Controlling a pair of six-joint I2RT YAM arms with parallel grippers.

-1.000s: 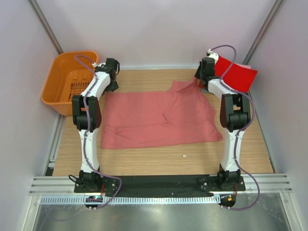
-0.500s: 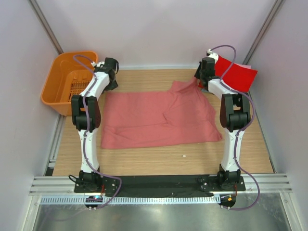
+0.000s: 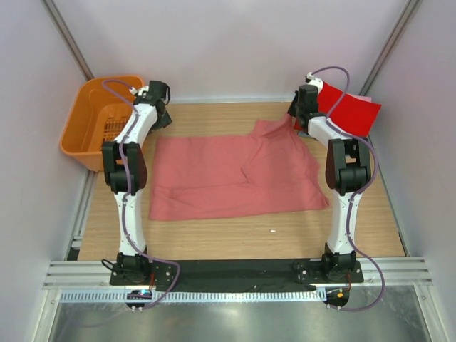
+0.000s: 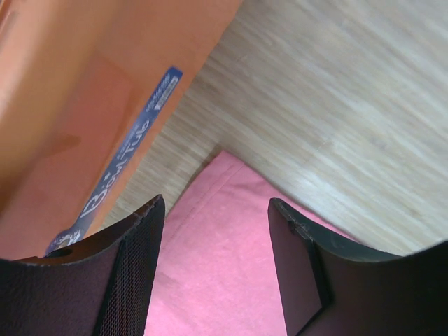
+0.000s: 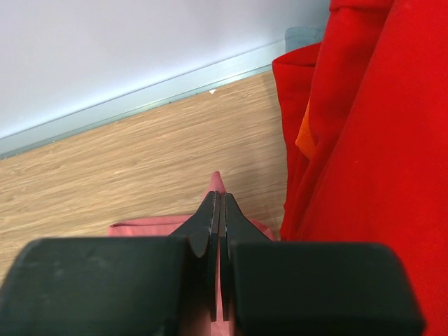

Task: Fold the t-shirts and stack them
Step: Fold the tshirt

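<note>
Salmon-pink shirt (image 3: 235, 174) lies spread mid-table; right gripper (image 5: 219, 204), at 1 o'clock, is pinched closed on its far corner beside the red shirt (image 3: 349, 110); left gripper (image 4: 215, 208) hangs part-open and empty over the 11 o'clock corner, near the orange basket (image 3: 85, 121).

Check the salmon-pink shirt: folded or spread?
Mostly spread: the salmon-pink shirt lies wide across the table, with one far corner pinched in the shut right end effector.
</note>
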